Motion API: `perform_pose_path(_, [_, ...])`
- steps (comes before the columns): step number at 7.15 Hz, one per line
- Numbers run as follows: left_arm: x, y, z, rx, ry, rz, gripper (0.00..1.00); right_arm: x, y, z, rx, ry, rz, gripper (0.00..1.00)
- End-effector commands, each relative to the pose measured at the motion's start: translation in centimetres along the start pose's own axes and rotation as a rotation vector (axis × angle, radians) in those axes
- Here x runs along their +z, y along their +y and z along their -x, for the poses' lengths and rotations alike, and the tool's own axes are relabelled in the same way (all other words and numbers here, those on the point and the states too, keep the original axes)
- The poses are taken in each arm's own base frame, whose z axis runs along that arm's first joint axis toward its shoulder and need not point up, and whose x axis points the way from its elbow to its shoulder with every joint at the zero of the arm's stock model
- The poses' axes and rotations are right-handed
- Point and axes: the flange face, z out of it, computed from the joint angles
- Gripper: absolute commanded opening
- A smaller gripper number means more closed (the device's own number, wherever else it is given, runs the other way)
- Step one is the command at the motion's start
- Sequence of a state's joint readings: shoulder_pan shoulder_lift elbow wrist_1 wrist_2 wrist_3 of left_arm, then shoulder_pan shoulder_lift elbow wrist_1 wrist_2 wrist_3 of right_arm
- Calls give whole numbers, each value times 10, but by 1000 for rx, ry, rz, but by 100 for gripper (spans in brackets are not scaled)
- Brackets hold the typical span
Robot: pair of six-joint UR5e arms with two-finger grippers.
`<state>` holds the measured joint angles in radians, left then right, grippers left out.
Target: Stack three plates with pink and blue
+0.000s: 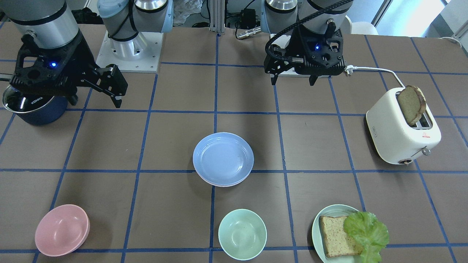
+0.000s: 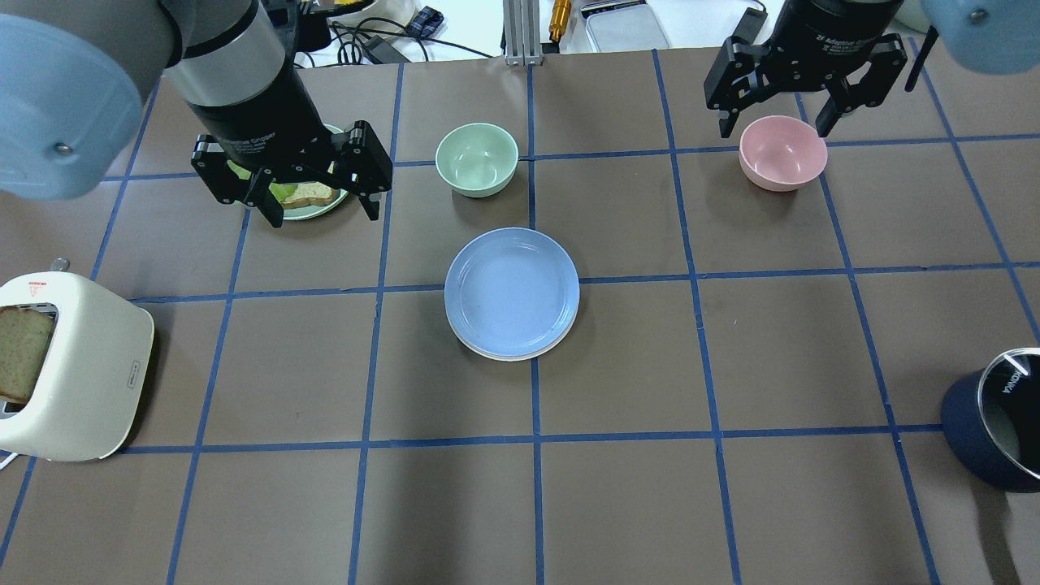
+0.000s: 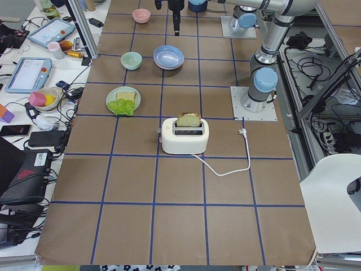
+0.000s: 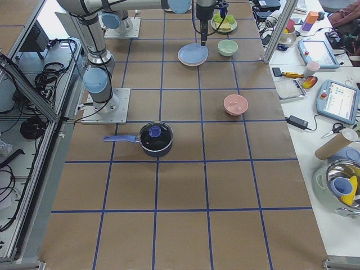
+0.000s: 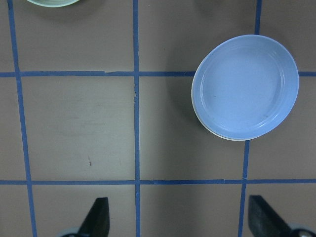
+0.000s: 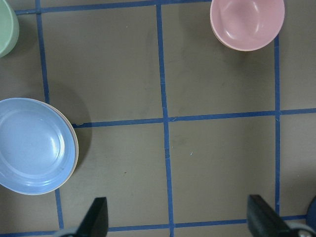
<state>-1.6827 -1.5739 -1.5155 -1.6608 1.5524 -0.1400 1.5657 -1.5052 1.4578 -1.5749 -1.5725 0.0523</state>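
Observation:
The light blue plate (image 1: 223,157) lies on top of a stack at the table's centre (image 2: 512,288). Thin pale rims of the plates under it show at its edge (image 2: 504,356); one looks pinkish, one cream, and both are mostly hidden. My left gripper (image 2: 325,215) is open and empty, raised above bare table, away from the stack. It also shows in the front-facing view (image 1: 293,82). My right gripper (image 2: 772,130) is open and empty, raised above bare table. The left wrist view shows the stack (image 5: 245,86) ahead of the open fingers (image 5: 98,217).
A pink bowl (image 2: 782,152) and a mint bowl (image 2: 477,158) stand on the far side. A pale green plate (image 1: 321,219) holds bread and lettuce. A white toaster (image 2: 73,374) with bread stands on my left. A dark blue pot (image 2: 995,431) stands on my right.

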Motion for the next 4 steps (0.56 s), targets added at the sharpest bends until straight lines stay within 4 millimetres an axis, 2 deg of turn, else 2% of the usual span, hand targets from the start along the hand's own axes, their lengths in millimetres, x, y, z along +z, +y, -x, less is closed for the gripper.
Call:
perform_pose_path(1, [0,0,0,-1,0,1,100,13,6,0,7,-2,-2,100])
perform_pose_path(4, [-1,2,0,-1,0,-2,100,14,7,0,9,0,-16,100])
